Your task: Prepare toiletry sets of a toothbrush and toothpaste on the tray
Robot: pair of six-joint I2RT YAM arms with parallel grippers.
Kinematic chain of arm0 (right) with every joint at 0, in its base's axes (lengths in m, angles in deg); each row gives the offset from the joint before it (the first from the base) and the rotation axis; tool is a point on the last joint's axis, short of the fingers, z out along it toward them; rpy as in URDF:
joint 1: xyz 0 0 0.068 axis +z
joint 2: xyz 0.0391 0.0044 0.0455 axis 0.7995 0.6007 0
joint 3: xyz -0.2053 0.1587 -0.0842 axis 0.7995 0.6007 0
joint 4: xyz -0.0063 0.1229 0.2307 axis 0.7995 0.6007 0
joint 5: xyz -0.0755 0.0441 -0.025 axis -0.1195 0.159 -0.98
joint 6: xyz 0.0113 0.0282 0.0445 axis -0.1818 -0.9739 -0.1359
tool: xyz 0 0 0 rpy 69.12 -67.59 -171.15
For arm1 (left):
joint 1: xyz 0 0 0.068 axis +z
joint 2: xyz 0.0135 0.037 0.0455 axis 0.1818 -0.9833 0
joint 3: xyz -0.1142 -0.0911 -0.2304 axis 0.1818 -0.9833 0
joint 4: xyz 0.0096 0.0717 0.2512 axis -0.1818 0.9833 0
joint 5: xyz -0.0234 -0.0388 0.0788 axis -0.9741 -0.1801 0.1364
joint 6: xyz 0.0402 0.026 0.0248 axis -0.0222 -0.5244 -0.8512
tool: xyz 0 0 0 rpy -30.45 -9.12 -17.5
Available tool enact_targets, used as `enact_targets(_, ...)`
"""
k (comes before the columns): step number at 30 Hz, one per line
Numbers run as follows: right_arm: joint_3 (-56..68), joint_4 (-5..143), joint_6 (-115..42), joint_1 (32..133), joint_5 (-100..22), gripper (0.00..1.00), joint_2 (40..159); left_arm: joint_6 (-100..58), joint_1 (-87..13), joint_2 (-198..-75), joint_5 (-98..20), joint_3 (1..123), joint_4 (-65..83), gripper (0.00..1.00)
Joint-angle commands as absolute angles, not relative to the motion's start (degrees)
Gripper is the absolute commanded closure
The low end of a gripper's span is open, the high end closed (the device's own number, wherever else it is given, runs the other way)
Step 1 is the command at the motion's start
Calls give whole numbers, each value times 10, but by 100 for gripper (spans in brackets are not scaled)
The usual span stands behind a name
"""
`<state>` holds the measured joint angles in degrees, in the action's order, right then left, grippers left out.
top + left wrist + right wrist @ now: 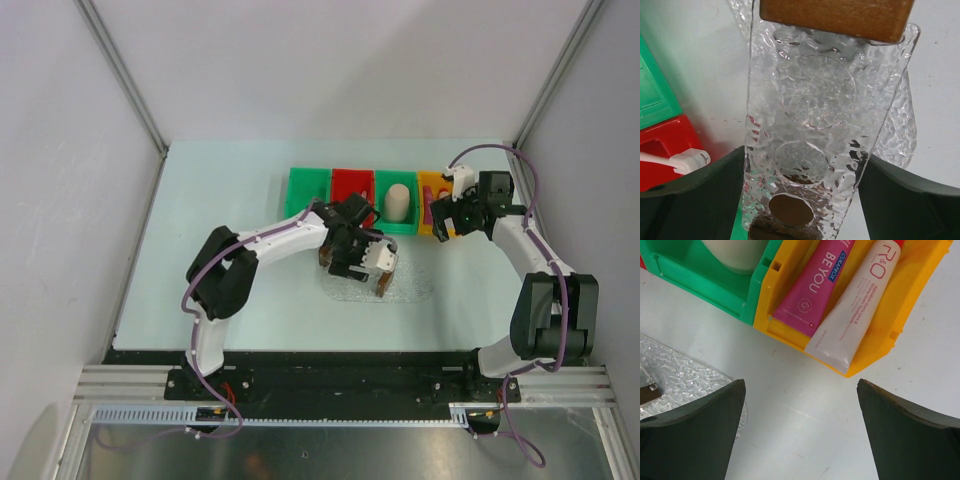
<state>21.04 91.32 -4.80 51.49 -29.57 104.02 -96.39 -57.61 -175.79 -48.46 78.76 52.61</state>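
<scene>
1. Tray from above: the clear, bumpy oblong tray (412, 287) with brown block handles lies on the pale table (230, 200), and the left gripper (358, 264) is right on top of it. Behind the tray runs a row of plastic bins. The right gripper (446, 218) hangs off the tray's far right, at the yellow bin (428, 185).
2. Left wrist now: the jaws stand wide, one either side of the tray (810, 100), its long edges right at the fingers. Pinching or not, I cannot tell. Left of the tray, a slim white plastic toothbrush (687, 161) rests in the red bin (665, 140).
3. Right wrist: the jaws are wide apart with nothing between them. Beyond the tray (680, 375), the flat magenta-pink toothpaste tube (810, 285) lies in the yellow bin beside a white tube (855, 315).
</scene>
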Motion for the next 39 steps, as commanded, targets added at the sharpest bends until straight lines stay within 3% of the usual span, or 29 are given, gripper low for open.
enact_targets(1, 188, 915, -39, 518, -298, 0, 1043, -891, -583, -1763, -492, 817, 539, 14)
enact_targets(8, 188, 915, -39, 520, -299, 0, 1044, -792, -596, -1770, -464, 836, 538, 24)
enact_targets(19, 188, 914, -38, 526, -303, 0, 1046, -660, -635, -1776, -397, 849, 540, 30)
enact_targets(39, 188, 912, -36, 529, -310, 0, 1045, -566, -664, -1766, -323, 826, 538, 30)
